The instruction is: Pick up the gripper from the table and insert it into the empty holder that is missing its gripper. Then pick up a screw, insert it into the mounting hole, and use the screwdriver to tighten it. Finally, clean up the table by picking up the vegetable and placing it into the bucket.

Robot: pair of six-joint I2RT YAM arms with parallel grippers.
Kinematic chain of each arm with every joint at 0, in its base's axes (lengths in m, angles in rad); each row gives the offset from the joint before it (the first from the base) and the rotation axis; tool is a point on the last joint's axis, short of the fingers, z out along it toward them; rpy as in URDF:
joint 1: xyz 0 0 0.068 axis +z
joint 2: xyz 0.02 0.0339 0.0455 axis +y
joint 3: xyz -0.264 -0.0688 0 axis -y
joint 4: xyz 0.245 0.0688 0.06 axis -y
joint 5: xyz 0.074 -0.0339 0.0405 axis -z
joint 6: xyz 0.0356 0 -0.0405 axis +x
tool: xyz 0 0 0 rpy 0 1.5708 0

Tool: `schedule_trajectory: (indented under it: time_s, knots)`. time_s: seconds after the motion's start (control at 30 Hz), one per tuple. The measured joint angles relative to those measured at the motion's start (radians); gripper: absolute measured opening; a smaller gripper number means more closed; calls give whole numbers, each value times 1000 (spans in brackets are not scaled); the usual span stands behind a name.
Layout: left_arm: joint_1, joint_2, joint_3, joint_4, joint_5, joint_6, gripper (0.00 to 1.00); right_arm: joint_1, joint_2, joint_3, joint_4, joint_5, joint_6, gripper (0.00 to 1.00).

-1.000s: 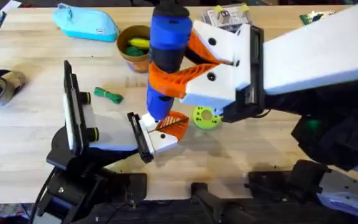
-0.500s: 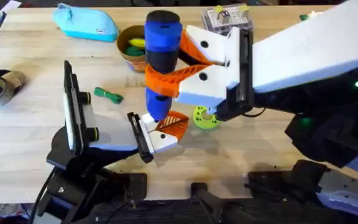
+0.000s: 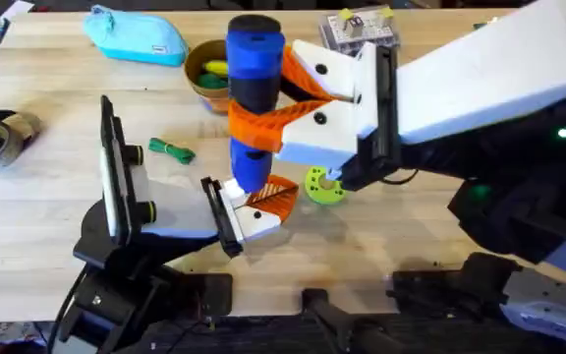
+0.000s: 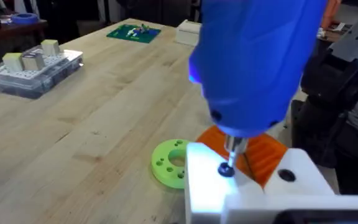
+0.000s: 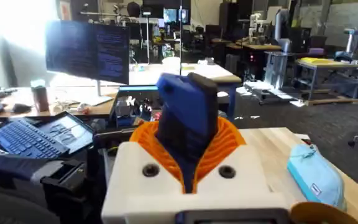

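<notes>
screwdriving is the step in hand, by the look of it. the thick bright-blue cylindrical screwdriver with its black top cap [image 3: 254, 79] stands close to upright, clamped between the solid orange fingers of the right gripper [image 3: 263, 123] — held that way, i judge, so its bit runs straight down into the mounting hole. in the left wrist view the metal bit meets a small dark screw head [image 4: 226, 170] on the top face of the white blocky plastic holder [image 4: 213, 190], so the screw seems to be already seated.

the small orange ribbed-lattice gripper finger [image 3: 275, 197] sits in that holder [image 3: 254, 221] at the end of the left arm, which lies low over the pale wooden table [image 3: 47, 197], probably to keep the mount steady under the tool. of the left arm's own jaws i cannot tell whether they are apart or together.

the small green bundled vegetable [image 3: 170, 149] lies on the table, well apart from the round tan-orange bucket [image 3: 209, 74], which already holds something yellow and green. a bright green plastic disc with holes [image 3: 324, 186] rests just beside the holder.

the screwdriver's lower shaft hides most of the joint from overhead — whether the screw is fully down is hard to make out. the bucket is partly covered by the tool, and the finger's lattice is largely cut off by the white mount in the left wrist view.
</notes>
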Motion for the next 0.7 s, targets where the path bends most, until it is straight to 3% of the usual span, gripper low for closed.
schedule_trajectory:
  time_s: [0.7]
  knots:
    - [0,0,0,0,0,0,17,0,18,0,19,-1,13,47]
